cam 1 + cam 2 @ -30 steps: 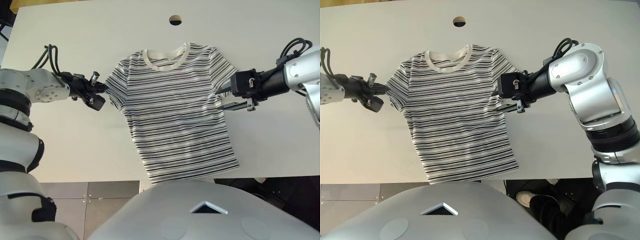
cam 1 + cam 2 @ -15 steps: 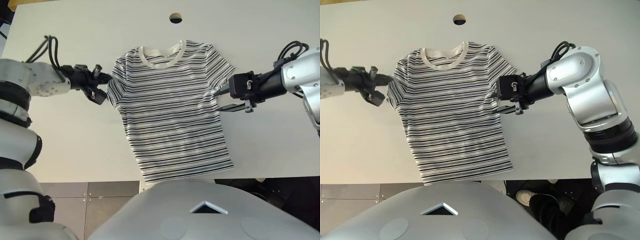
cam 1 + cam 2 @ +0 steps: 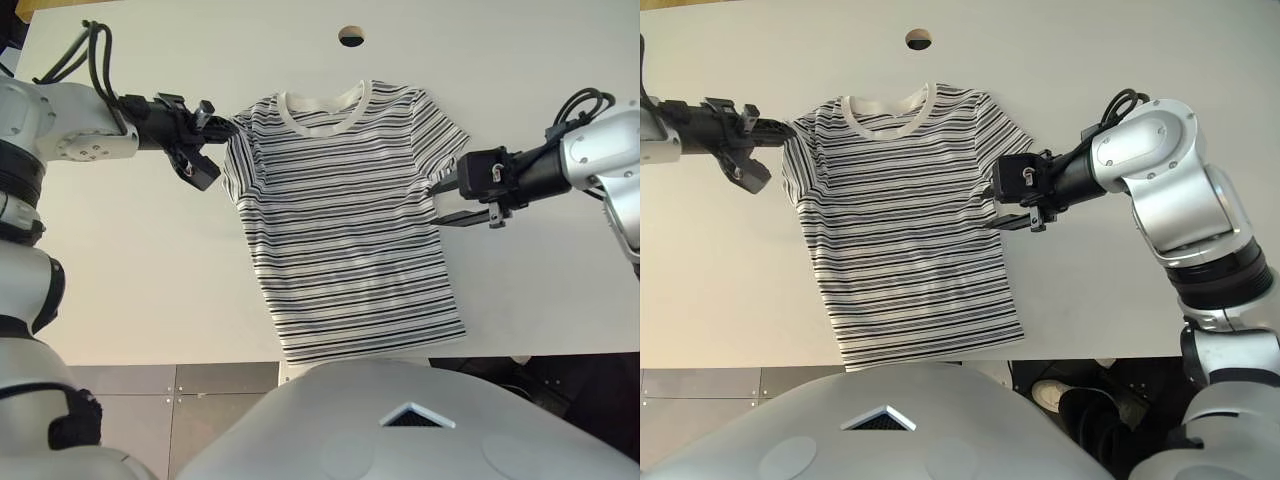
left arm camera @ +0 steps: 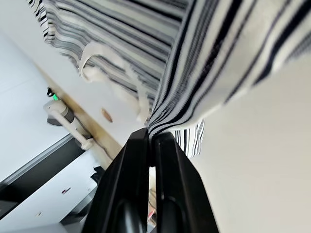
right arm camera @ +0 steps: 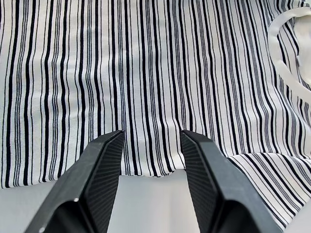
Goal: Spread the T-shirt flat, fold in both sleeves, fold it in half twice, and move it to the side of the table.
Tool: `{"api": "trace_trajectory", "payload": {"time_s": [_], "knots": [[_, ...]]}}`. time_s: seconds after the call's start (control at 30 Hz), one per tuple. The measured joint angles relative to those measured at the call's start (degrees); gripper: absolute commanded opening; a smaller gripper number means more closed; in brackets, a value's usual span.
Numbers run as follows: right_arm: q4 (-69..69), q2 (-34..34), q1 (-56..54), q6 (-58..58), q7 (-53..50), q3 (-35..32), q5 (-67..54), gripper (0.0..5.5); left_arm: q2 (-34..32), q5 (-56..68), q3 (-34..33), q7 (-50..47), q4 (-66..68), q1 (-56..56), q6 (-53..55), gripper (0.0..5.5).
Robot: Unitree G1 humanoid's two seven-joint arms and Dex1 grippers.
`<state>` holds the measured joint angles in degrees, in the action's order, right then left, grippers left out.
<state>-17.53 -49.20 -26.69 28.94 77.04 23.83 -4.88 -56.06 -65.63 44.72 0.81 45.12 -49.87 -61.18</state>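
The T-shirt [image 3: 345, 215] lay flat — left gripper [image 4: 151, 137] pinching a sleeve [image 3: 233, 158], right gripper [image 5: 151, 141] spread — every fold (sleeves first) left to do.

So my table [image 3: 150, 270] is a plain white top with a small round dark hole [image 3: 351, 38] near the far edge. Lying on it is the T-shirt [image 3: 345, 210] (black and white stripes, cream collar), collar just short of that hole, body slanting a bit to my right, hem close to the near edge.
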Motion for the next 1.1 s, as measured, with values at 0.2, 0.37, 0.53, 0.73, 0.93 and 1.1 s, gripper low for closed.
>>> {"api": "trace_trajectory", "payload": {"time_s": [0.2, 0.37, 0.53, 0.73, 0.93, 1.1], "knots": [[-0.6, -0.01, 0.63, 0.51, -0.27, -0.01, -0.04, 2.16, 5.41, 1.0, 0.12, 4.2, -0.51, 0.77, 0.36, 0.13], [-0.77, -0.01, 1.15, 0.77, -0.59, -0.02, -0.03, 2.16, 10.04, 2.38, -0.15, 5.51, 2.36, -0.69, 1.99, 0.13], [-0.75, -0.01, 1.49, 0.78, -0.78, -0.02, -0.03, 2.16, 12.55, 4.84, -0.6, 8.52, 5.25, -1.74, 2.26, 0.13], [-0.76, 0.01, 1.63, 1.11, -1.13, -0.03, -0.58, 2.16, 16.84, 7.07, -0.22, 14.44, 9.85, -1.65, 3.54, 0.41], [-0.43, 0.32, 1.67, 1.27, -1.56, -0.12, -1.05, 2.16, 17.59, 8.78, 0.12, 15.72, 10.88, -1.17, 3.9, 1.25], [3.51, 1.62, 0.37, -0.09, -2.91, -0.25, -0.71, 2.16, 17.69, 9.74, -0.11, 15.54, 10.89, -1.25, 4.51, 1.93]]}}
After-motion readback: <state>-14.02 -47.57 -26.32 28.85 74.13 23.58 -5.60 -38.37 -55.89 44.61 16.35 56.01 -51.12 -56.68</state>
